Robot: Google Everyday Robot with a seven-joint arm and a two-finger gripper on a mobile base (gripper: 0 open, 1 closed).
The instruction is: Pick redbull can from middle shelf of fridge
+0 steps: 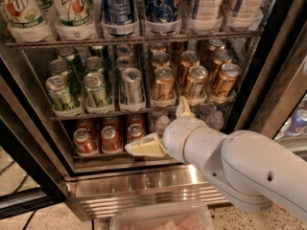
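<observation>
Redbull can (132, 85): upright at front of middle shelf (91, 114), between green cans (96, 89) and gold cans (164, 83). Gripper (156, 124): fingers spread wide, empty, just below that shelf, in front of the fridge's shelves.

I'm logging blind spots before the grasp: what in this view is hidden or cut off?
Camera view only.
- The gripper, jaws open, sits before the lowest rack, under the middle shelf; it and the arm hide that rack's right side.
- Cans behind the redbull can show only their tops.
- The large bottles lose their upper parts to the top edge.
- The clear tub is cut by the bottom edge.
</observation>
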